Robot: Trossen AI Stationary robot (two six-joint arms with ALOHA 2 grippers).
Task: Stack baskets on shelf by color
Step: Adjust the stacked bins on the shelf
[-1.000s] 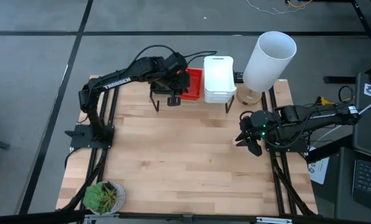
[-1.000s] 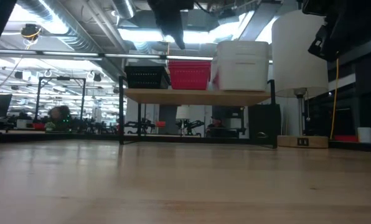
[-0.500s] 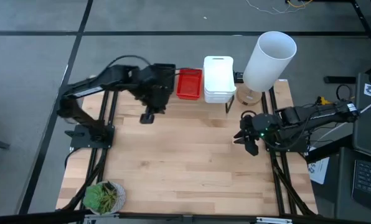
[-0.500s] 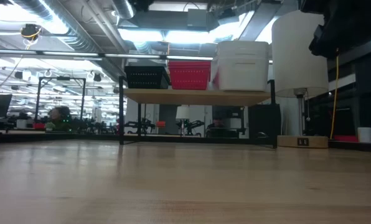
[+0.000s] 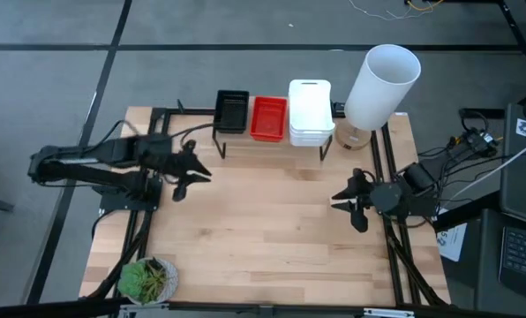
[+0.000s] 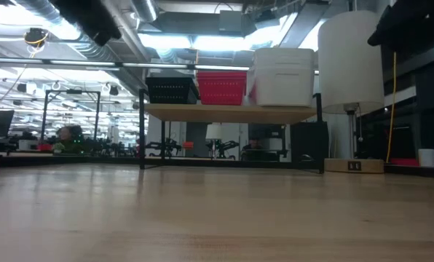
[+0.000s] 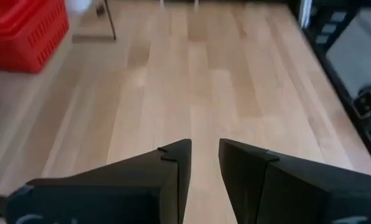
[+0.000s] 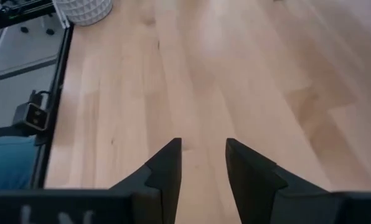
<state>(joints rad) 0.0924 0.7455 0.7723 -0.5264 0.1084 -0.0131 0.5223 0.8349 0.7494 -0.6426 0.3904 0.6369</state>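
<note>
On the shelf (image 5: 272, 141), stacked baskets (image 5: 269, 118), well apart from both empty end effectors.

Bare tabletop (image 5: 263, 230) mid-table, shelf (image 5: 272, 141) blocking far edge, plant (image 5: 146, 279) near corner

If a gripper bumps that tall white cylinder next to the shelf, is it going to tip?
Probably yes. The tall white cylinder stands much higher than the shelf on a small base, so a high push would likely topple it. It looks hollow and open-topped from above, so probably light and easily shoved. A low nudge might only slide it.
</note>
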